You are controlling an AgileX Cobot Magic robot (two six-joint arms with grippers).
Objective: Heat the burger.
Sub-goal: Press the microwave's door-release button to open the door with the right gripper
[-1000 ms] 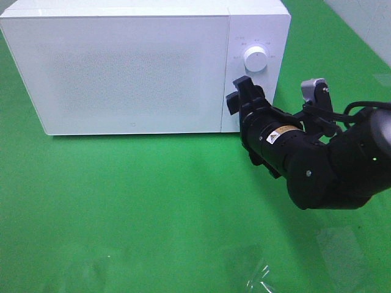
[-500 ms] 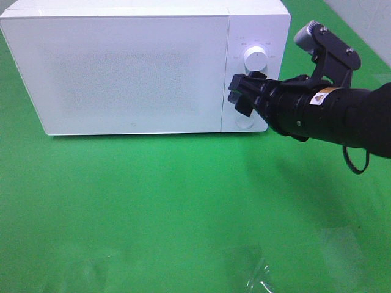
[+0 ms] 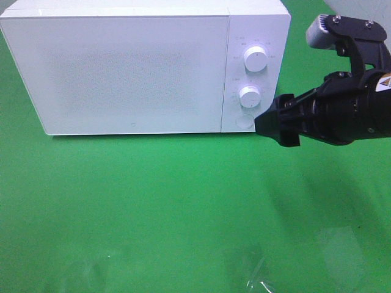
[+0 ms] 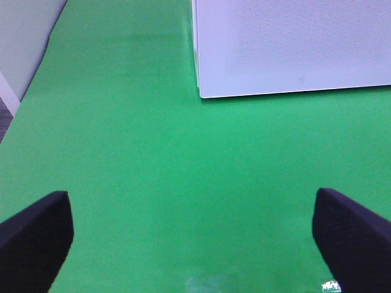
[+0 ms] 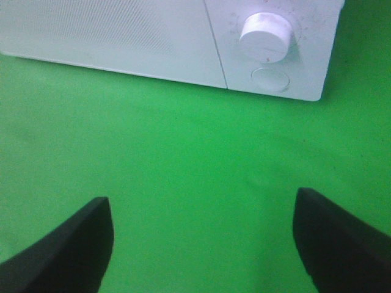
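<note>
The burger is out of view in every frame. A white microwave (image 3: pixel 134 73) stands at the back with its door shut. Its panel carries an upper knob (image 3: pixel 255 58), a lower knob (image 3: pixel 249 96) and a round button (image 3: pixel 244 121). My right gripper (image 3: pixel 270 124) hovers just right of the button, apart from the panel, open and empty. In the right wrist view the right gripper (image 5: pixel 201 244) has its fingers spread wide over green cloth, facing the lower knob (image 5: pixel 266 36). My left gripper (image 4: pixel 195 241) is open and empty, pointing at the microwave's (image 4: pixel 287 49) left front corner.
Green cloth (image 3: pixel 153 201) covers the table. A crumpled bit of clear plastic (image 3: pixel 259 278) lies near the front edge. The table's right edge and a pale floor (image 3: pixel 366 24) show at the back right.
My right gripper has pulled back to the right from the lower knob, which it covered before. The gripper has moved rightward and slightly down. The microwave has not moved.
</note>
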